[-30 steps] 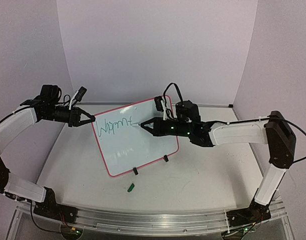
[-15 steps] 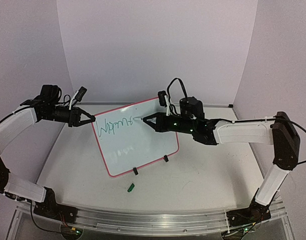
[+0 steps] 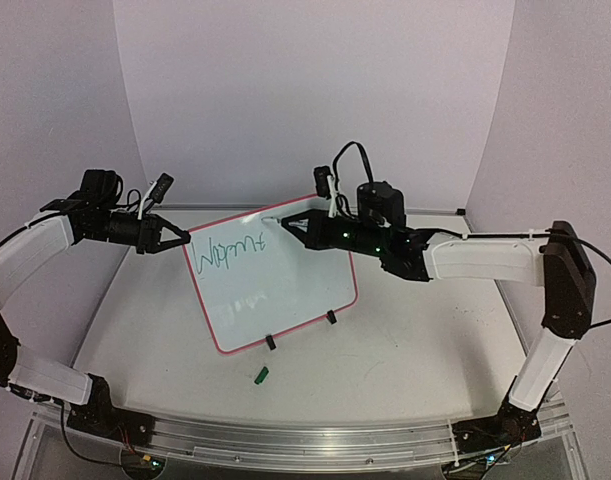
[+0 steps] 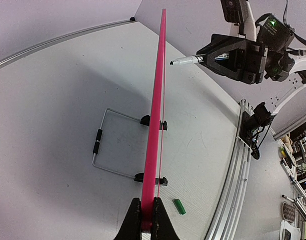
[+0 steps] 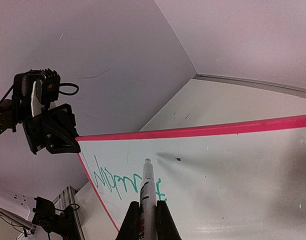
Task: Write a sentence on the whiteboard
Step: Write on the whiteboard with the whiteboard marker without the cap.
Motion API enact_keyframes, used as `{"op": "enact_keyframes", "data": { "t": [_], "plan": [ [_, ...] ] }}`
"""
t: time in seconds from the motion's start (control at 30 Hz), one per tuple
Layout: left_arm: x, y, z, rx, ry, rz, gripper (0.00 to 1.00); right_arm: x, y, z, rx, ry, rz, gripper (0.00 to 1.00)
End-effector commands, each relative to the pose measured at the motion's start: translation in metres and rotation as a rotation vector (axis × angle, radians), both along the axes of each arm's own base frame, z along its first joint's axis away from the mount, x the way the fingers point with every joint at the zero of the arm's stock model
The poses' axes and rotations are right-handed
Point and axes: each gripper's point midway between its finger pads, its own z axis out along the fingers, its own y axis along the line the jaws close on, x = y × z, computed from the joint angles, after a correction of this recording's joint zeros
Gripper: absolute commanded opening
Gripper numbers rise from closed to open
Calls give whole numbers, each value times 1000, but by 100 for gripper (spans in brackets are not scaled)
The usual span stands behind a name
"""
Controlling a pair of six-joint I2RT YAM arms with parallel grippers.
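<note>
The whiteboard [image 3: 285,300] with its pink-red frame stands tilted on two black clip feet [image 3: 270,342]. One line of the green sentence [image 3: 233,248] runs along its upper left, reading roughly "Warmt". My left gripper [image 3: 185,238] is shut on the board's left corner; in the left wrist view the board [image 4: 157,125] is edge-on between the left gripper's [image 4: 147,220] jaws. My right gripper [image 3: 290,228] is shut on a marker [image 5: 146,190]. The marker's tip [image 4: 174,63] hovers a little off the board near its top edge, past the end of the writing [image 5: 117,182].
A green marker cap [image 3: 262,375] lies on the table in front of the board; it also shows in the left wrist view [image 4: 179,206]. A wire stand [image 4: 100,150] props the board from behind. A metal rail [image 3: 285,440] runs along the near table edge.
My right gripper has lifted the marker off the writing and moved it up toward the board's top edge. The left gripper and the board have not moved.
</note>
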Motion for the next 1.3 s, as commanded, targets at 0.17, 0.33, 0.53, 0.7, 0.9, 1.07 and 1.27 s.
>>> {"op": "enact_keyframes", "data": {
  "t": [0.17, 0.33, 0.53, 0.7, 0.9, 1.07, 1.27],
  "plan": [
    [-4, -5, 0, 9, 3, -17, 0, 18, -3, -3, 1, -6, -58, 0],
    [-4, -5, -1, 9, 6, -17, 0, 14, -7, -13, -13, 12, -58, 0],
    [-5, -5, 0, 10, 3, -18, 0, 4, -12, -38, -44, 62, -39, 0],
    [-4, -6, -1, 11, 5, -19, 0, -4, -16, -55, -57, 96, -20, 0],
    [-4, -6, -2, 13, 7, -17, 0, -3, -16, -48, -29, 87, -26, 0],
    [-3, -5, -2, 14, 6, -15, 0, 1, -14, -33, 39, 68, -39, 0],
    [-4, -5, -1, 14, 5, -16, 0, 7, -15, -18, 75, 39, -68, 0]
  ]
}}
